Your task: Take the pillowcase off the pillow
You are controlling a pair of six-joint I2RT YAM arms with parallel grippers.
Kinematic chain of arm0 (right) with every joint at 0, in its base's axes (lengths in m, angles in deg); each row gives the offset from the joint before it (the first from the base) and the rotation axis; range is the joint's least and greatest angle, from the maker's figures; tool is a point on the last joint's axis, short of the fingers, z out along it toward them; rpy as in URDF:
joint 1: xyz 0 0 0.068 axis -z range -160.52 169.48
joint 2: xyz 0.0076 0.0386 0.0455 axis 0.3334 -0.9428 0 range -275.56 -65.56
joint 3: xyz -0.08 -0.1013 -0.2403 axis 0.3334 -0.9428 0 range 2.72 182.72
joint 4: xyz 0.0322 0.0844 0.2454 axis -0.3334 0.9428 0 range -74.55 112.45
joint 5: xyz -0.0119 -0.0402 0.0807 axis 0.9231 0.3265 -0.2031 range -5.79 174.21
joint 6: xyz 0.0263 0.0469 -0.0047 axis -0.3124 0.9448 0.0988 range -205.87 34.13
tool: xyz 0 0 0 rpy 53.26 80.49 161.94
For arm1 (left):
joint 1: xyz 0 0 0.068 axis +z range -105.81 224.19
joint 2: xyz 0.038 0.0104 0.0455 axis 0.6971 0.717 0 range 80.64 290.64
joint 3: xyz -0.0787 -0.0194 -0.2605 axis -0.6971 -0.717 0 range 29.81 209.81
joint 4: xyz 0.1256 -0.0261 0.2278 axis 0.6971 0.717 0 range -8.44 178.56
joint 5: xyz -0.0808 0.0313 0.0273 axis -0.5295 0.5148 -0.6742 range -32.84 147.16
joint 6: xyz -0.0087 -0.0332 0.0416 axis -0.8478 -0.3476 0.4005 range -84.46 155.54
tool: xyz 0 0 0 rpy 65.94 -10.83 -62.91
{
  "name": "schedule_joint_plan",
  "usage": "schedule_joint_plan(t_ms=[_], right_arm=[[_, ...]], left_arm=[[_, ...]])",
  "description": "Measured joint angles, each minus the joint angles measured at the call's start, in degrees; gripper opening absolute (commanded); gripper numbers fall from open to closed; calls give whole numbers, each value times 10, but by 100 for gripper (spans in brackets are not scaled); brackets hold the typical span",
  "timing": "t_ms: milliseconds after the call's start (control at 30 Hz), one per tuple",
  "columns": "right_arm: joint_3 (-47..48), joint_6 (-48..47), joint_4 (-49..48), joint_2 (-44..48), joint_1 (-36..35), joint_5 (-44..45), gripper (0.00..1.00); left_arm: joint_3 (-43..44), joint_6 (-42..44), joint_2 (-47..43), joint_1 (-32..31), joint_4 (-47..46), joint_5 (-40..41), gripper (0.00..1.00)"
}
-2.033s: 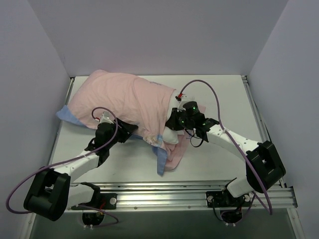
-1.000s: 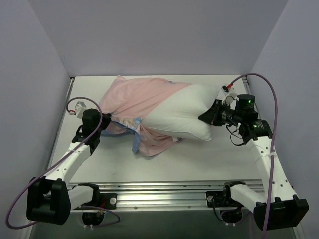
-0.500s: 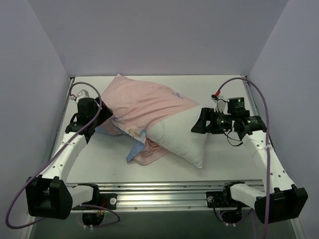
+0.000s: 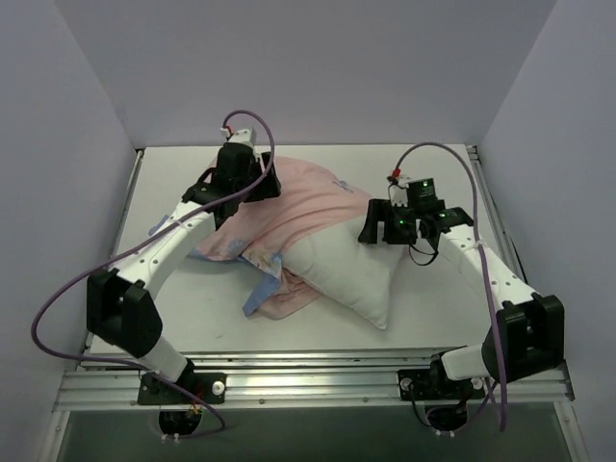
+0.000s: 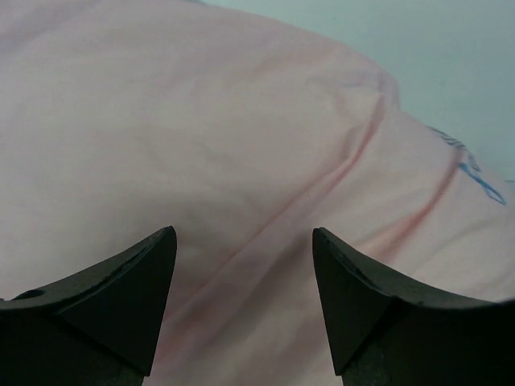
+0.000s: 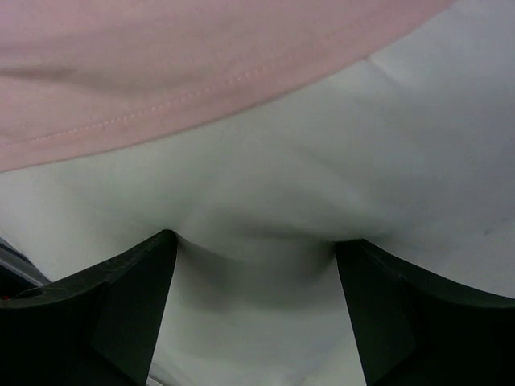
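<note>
Top external: the pillowcase (image 4: 294, 204) is partly stripped.
Half the pillow (image 4: 351, 271) is bared, lower centre; left gripper (image 4: 268, 187) and right gripper (image 4: 367, 231) are spread, empty.

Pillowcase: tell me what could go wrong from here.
1. The left gripper hangs open over the pillowcase where it looks stuffed; closing there might pinch the pillow too, so both drag together.
2. The right gripper, open against the pillow, sits near the pink hem and might catch it.

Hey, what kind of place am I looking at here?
Probably a robot test cell, not a bedroom: plain walls box in a white table, the left arm and right arm sit on a metal rail, and a pillow and pillowcase lie between them.
</note>
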Motion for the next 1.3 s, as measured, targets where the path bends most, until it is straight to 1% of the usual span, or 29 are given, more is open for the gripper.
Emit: schedule_joint_plan(t_ms=[67, 167, 267, 333, 433, 467, 500, 633, 700, 800, 900, 933, 1000, 1033, 1067, 1133, 1167, 1200, 1300], right_arm=[[-16, 9, -20, -27, -36, 2, 75], [-21, 23, -42, -35, -106, 8, 76], [-19, 31, -45, -29, -172, 9, 77], [-19, 40, -43, -17, -192, 4, 77], [-19, 47, -41, 19, -173, 1, 80], [-19, 49, -41, 33, -158, 0, 81], [-19, 52, -41, 47, -139, 0, 84], [-28, 57, -52, 82, -66, 0, 88], [-44, 59, -63, 84, -46, -5, 89], [-81, 68, -92, 72, -40, -24, 91], [-113, 73, -129, 46, -40, -43, 91], [-120, 73, -145, 33, -40, -50, 90], [-127, 71, -174, 8, -40, -62, 68], [-130, 69, -186, -2, -40, -68, 53], [-131, 66, -197, -10, -40, -72, 30], [-132, 63, -216, -19, -41, -80, 13], [-132, 60, -224, -20, -41, -82, 2], [-132, 56, -229, -20, -41, -84, 0], [-132, 49, -236, -20, -43, -85, 0]], left_arm=[[10, 1, 49, 0, 2, 1, 76], [21, 7, 99, 3, 15, 20, 76], [34, 20, 101, 16, 21, 33, 76], [52, 38, 97, 18, 21, 32, 76], [73, 84, 92, 6, 15, 8, 76], [77, 101, 91, 1, 13, -3, 76], [81, 116, 90, -5, 10, -14, 76], [97, 177, 91, -31, 5, -64, 76], [117, 204, 97, -44, 5, -92, 76], [165, 232, 120, -63, 2, -128, 76], [210, 248, 152, -79, -1, -159, 76], [223, 251, 164, -84, -1, -167, 76], [247, 261, 190, -92, 4, -180, 76], [261, 266, 206, -96, 9, -184, 76], [274, 269, 222, -99, 14, -186, 76], [300, 276, 252, -106, 31, -188, 75], [312, 279, 269, -109, 43, -187, 75], [320, 281, 280, -111, 52, -186, 74], [340, 284, 309, -117, 87, -172, 72]])
